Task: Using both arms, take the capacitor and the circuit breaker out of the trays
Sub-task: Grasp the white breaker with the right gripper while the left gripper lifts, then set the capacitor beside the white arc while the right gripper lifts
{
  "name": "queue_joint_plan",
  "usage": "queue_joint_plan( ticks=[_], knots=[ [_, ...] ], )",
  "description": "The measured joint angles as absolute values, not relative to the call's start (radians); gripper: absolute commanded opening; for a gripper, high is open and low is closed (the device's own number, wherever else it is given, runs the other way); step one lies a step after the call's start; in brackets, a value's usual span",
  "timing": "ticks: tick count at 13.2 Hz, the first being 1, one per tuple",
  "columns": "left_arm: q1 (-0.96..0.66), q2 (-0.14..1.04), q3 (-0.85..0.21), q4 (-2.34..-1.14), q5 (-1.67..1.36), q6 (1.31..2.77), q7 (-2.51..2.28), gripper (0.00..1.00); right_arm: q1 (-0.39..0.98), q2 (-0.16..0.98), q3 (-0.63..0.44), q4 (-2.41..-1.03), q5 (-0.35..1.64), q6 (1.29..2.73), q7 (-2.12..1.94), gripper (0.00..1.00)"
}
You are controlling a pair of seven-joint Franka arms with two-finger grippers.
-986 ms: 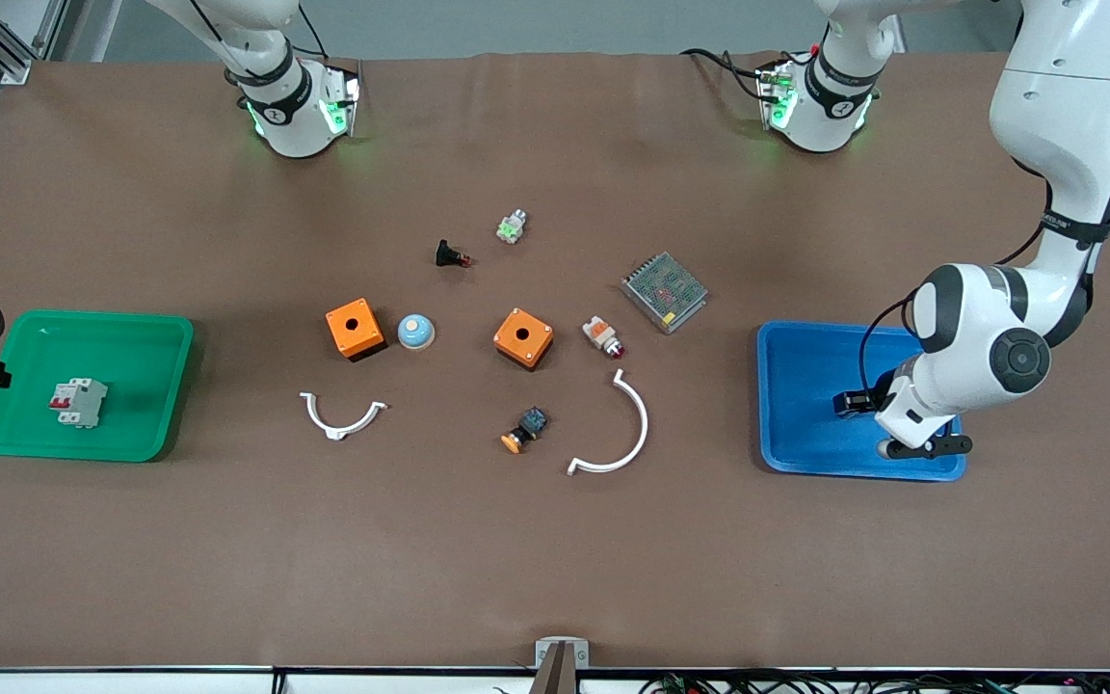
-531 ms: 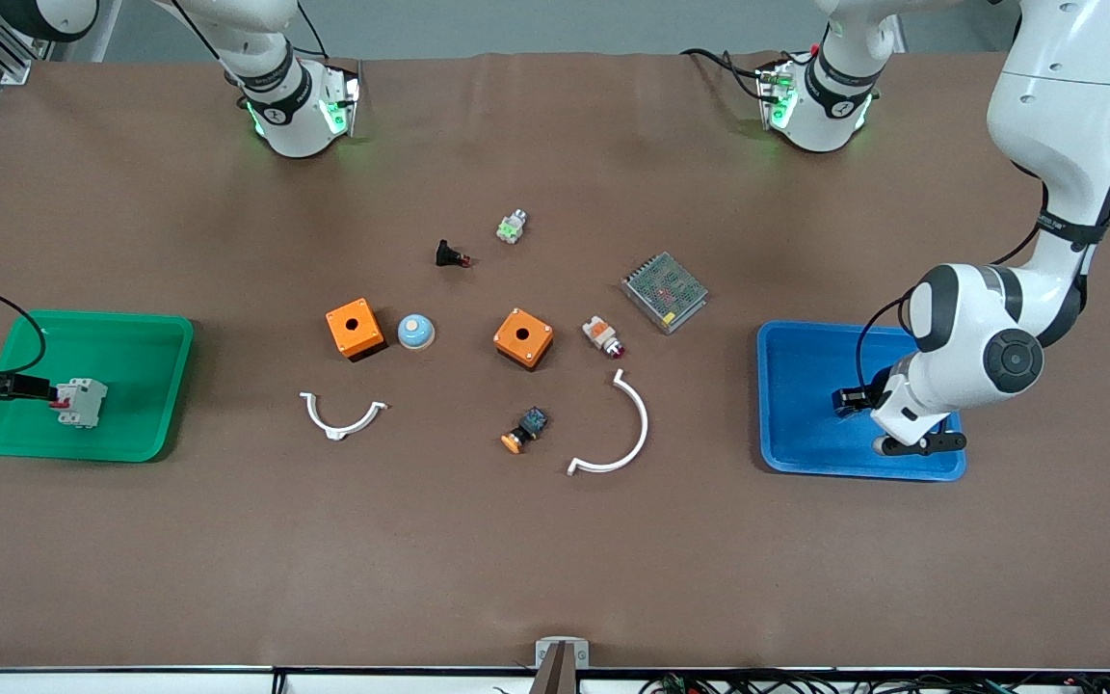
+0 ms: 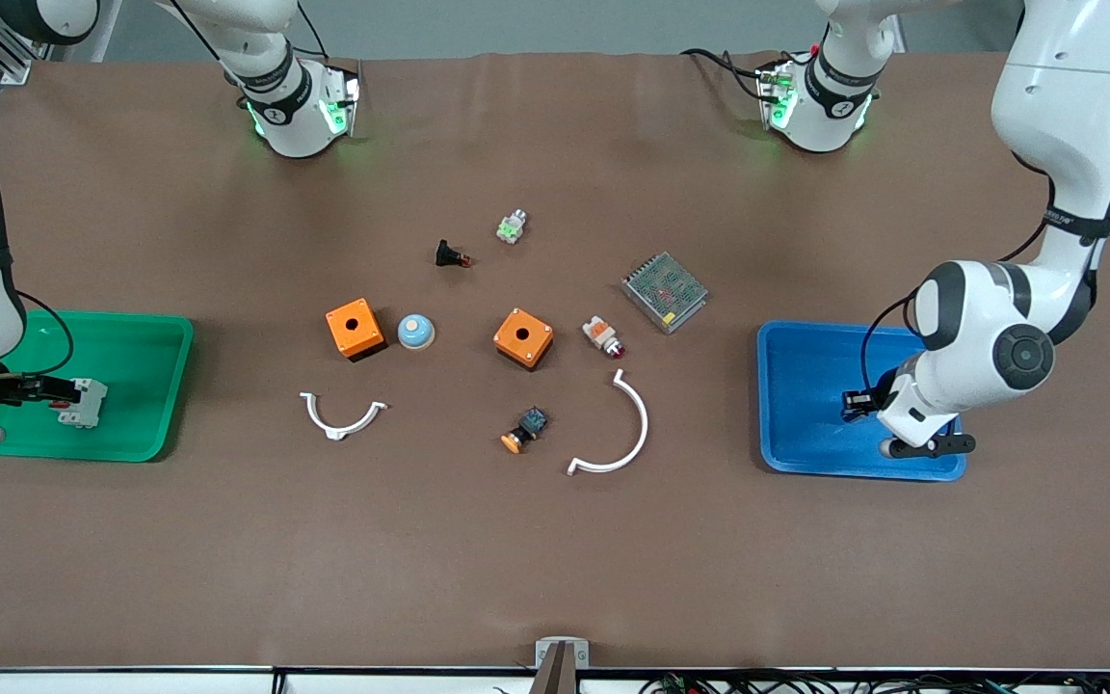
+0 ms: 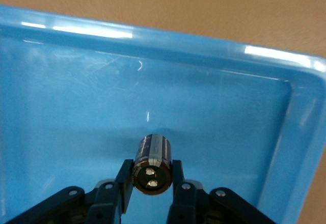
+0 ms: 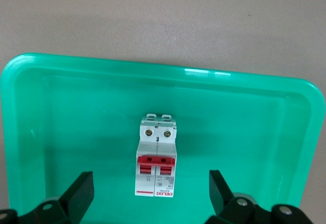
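Note:
The capacitor (image 4: 153, 155), a black cylinder with a silver end, sits between the fingers of my left gripper (image 4: 151, 172), which is shut on it low inside the blue tray (image 4: 153, 35). In the front view my left gripper (image 3: 854, 403) is over the blue tray (image 3: 806, 357), and the capacitor is hidden there. The breaker (image 5: 156, 158), light grey with red levers, lies flat in the green tray (image 5: 254, 132). My right gripper (image 5: 150, 183) is wide open, one finger on each side of the breaker, not touching it. In the front view it (image 3: 39, 390) is beside the breaker (image 3: 85, 403).
Between the green tray (image 3: 131, 337) and the blue tray lie two orange boxes (image 3: 354, 328) (image 3: 523, 337), a blue dome (image 3: 415, 332), two white curved clips (image 3: 343, 416) (image 3: 618, 434), a metal mesh module (image 3: 664, 291) and several small push-button parts.
My right arm has come in from the table's end, and its open gripper has moved over the green tray up to the breaker. My left gripper has barely shifted.

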State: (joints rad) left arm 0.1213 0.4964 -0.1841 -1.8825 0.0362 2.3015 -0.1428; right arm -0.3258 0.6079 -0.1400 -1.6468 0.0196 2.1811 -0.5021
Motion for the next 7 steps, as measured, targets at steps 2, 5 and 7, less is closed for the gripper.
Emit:
queue_joint_plan(
  ticks=[2, 5, 7],
  knots=[
    [0.122, 0.440, -0.208, -1.878, 0.036, 2.259, -0.145, 0.01, -0.326, 0.622, -0.140, -1.658, 0.020, 2.211, -0.502, 0.93],
    [0.119, 0.388, -0.300, -1.865, 0.036, 2.209, -0.272, 0.00, -0.326, 0.648, -0.140, -1.662, 0.020, 2.234, -0.502, 0.66],
    [0.094, 0.391, -0.360, -1.854, 0.036, 2.204, -0.404, 0.00, -0.326, 0.650, -0.140, -1.662, 0.020, 2.233, -0.502, 0.45]
  ],
)
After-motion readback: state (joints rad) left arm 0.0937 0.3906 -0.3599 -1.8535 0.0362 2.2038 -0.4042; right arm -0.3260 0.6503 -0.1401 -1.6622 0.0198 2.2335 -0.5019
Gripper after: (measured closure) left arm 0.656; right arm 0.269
